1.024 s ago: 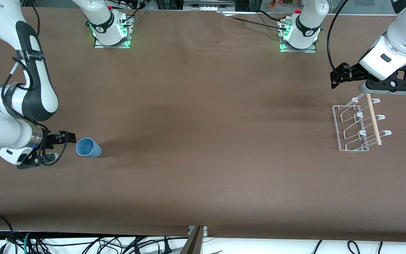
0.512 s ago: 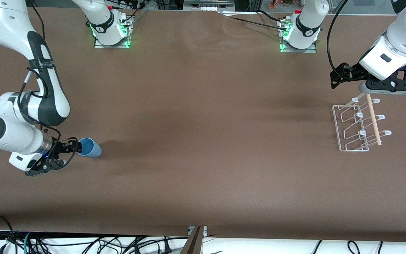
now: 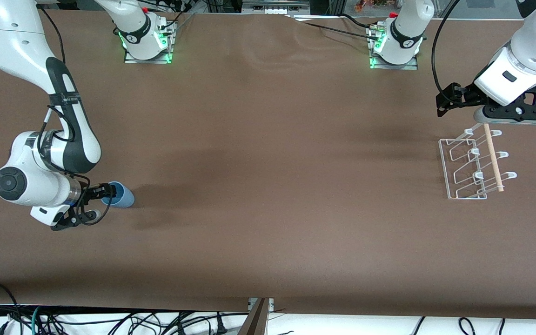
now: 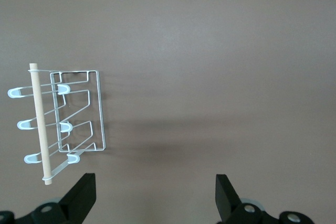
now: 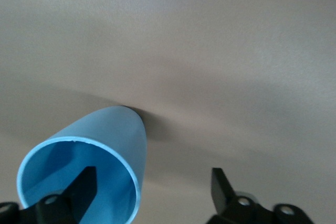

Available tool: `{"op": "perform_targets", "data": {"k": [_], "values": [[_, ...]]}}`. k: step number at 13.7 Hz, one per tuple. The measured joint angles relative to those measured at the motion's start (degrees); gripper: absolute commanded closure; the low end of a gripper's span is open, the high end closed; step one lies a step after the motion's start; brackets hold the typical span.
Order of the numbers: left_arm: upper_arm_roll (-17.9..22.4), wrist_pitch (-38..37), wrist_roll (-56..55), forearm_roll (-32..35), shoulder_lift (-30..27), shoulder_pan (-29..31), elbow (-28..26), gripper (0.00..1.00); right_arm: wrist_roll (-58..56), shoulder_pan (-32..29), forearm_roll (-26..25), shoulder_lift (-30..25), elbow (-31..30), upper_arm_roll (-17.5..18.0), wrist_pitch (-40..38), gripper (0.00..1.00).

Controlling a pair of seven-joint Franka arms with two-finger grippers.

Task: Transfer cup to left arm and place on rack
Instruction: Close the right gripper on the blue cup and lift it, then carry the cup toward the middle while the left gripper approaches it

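Jaws of the right gripper (image 3: 104, 192) stand wide open astride the rim of one cup (image 3: 121, 196), upright on the worktop (image 3: 268, 186). Left gripper (image 4: 155, 195) hangs open over one rack (image 3: 475, 163).

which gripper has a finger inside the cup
The right gripper: one finger is inside the mouth of the cup, which stands upright. The left gripper waits open above the rack, holding nothing.

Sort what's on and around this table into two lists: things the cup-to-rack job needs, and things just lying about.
Job:
- cup, standing upright
- right gripper, jaws open at the cup's mouth
- left gripper, waiting open over the rack
- rack

Lying about:
- cables below the table edge
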Motion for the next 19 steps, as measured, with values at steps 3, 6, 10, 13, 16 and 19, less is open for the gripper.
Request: {"op": "perform_targets", "data": {"k": [3,6,10,13,16,19], "values": [[0.0,0.0,0.0,0.0,0.0,0.0,0.0,0.00,2.6,-0.1,0.0,0.8,-0.5,0.0,-0.4,1.00],[0.0,0.0,0.0,0.0,0.0,0.0,0.0,0.00,5.8,0.0,0.1,1.9,-0.5,0.3,-0.4,1.00],[0.0,0.0,0.0,0.0,0.0,0.0,0.0,0.00,12.7,1.0,4.4,1.4,0.4,1.2,-1.0,1.00],[0.0,0.0,0.0,0.0,0.0,0.0,0.0,0.00,22.7,4.8,10.6,0.2,2.8,1.4,-5.3,1.00],[0.0,0.0,0.0,0.0,0.0,0.0,0.0,0.00,36.2,10.6,18.1,-0.5,7.9,1.7,-11.7,1.00],[-0.4,-0.9,0.0,-0.2,1.7,-0.1,-0.1,0.00,50.7,16.7,29.3,-0.6,11.6,1.9,-13.3,1.00]]}}
